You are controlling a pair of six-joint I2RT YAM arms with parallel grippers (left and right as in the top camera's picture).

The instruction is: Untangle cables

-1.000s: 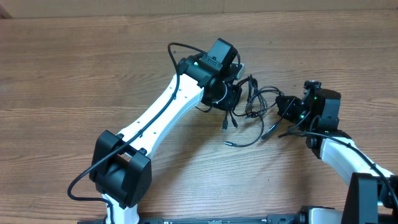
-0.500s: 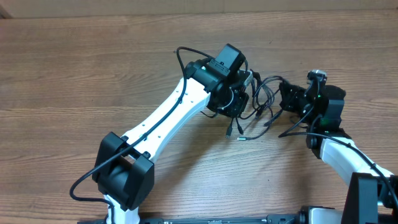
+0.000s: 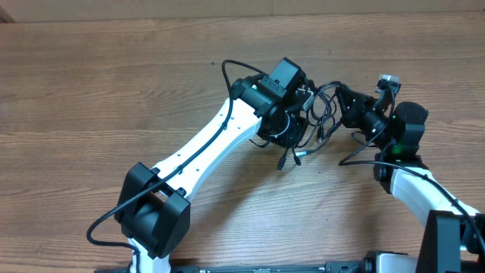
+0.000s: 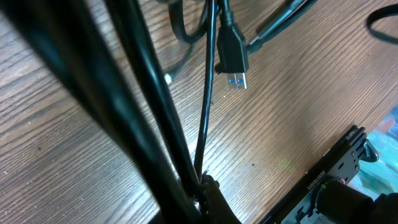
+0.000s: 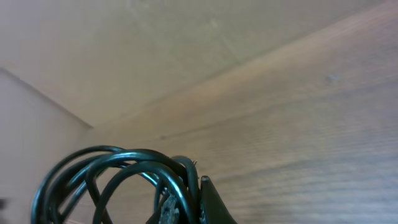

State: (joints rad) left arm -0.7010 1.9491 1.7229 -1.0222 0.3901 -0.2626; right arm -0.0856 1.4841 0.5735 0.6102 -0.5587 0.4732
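STATUS: early, by judgement; cables (image 3: 322, 114) in one looped bunch, no strand freed | LOCATION: strung between both hands, plug (image 4: 233, 56) hanging beneath | LEFT hand (image 3: 292, 125): closed, gripping cables | RIGHT hand (image 3: 345, 106): closed, gripping loops | SURFACE: wood-grain counter (image 3: 114, 76) | ROOM: pale wall (image 5: 93, 50) beyond.

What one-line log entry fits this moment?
left gripper: shut on cables | right gripper: shut on cables | USB plug: dangling above table
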